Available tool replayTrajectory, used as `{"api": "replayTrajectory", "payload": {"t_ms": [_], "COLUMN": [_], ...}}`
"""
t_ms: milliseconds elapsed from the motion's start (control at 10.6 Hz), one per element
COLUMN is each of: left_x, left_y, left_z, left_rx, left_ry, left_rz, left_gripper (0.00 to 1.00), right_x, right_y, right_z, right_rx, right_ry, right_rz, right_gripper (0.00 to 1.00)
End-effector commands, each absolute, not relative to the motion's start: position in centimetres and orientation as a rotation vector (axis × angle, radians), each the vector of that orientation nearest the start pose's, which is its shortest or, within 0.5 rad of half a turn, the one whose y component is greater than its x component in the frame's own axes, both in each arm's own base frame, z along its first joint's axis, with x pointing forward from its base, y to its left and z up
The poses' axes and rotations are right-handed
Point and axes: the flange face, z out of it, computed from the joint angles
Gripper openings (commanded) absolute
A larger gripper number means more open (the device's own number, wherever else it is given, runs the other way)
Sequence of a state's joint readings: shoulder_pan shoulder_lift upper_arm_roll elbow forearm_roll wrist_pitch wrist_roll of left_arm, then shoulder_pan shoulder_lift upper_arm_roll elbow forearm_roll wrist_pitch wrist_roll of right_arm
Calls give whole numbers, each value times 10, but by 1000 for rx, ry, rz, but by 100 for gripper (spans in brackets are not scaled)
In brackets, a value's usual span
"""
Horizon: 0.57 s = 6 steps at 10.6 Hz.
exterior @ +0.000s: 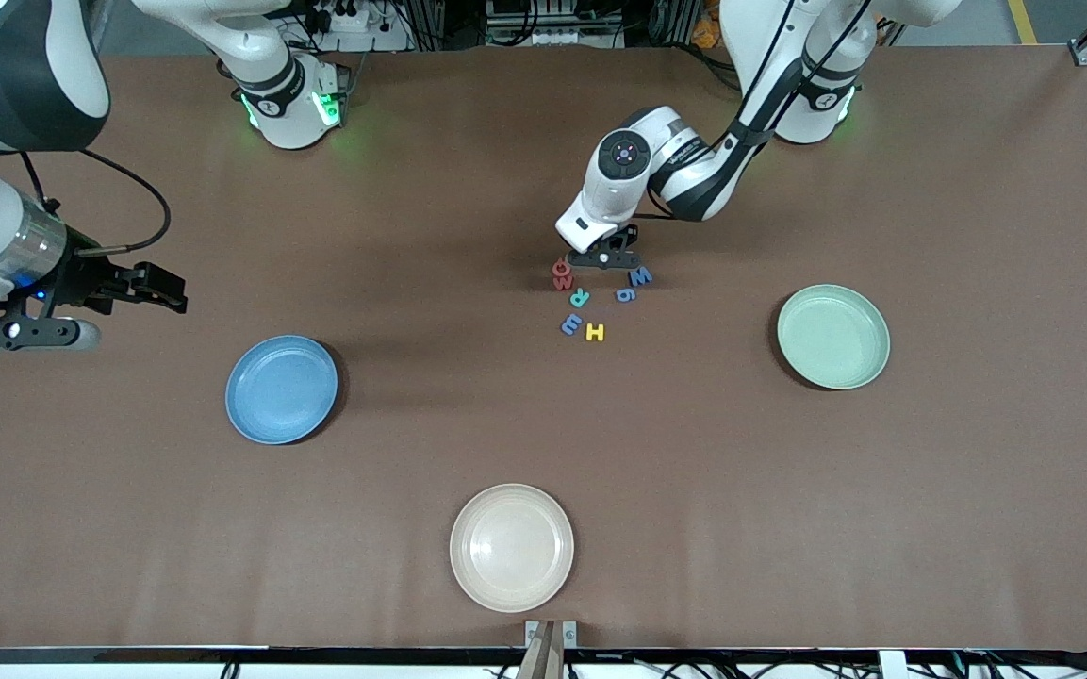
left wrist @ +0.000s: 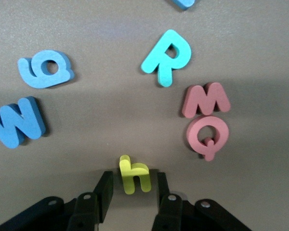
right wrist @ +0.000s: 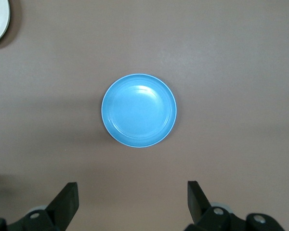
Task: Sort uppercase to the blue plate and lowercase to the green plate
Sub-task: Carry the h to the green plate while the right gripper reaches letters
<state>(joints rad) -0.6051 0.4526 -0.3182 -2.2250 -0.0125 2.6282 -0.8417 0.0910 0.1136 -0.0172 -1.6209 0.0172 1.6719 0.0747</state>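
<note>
Three plates: a beige plate [exterior: 511, 547] lies nearest the camera, the blue plate [exterior: 281, 389] and green plate [exterior: 832, 337] farther off, all bare. Six letters [exterior: 595, 302] show in a cluster mid-table; a seventh, the yellow h [left wrist: 132, 175], sits between the left gripper [left wrist: 132, 195] fingers, partly closed, contact unclear. The right gripper [right wrist: 132, 201] hangs released over the blue plate.

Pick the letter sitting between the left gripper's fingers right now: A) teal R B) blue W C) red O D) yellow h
D: in the left wrist view the yellow h lies on the table between the fingers of the left gripper, which straddle it with gaps either side; the teal R lies well clear of them.
</note>
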Motion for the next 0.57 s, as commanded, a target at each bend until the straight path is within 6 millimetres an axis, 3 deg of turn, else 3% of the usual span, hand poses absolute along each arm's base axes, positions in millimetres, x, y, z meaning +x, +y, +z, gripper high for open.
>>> {"api": "replayTrajectory", "payload": {"t_ms": [0,189,472], "left_x": [322,323,323], "left_y": [-442,-442,-442], "left_z": [171,171,170], "left_rx": [-3210,-3209,-3207], "left_ry": [40,5,2], "left_rz": [208,210,211], "left_gripper": [42,35,10], "right_x": [590,591,593], "right_y": [45,46,57], "right_z": [544,541,541], "right_rx": [-3130,-3130,-3128], "right_ry": [25,25,80], "right_rz": [98,100,84], "right_gripper": [100,100,100]}}
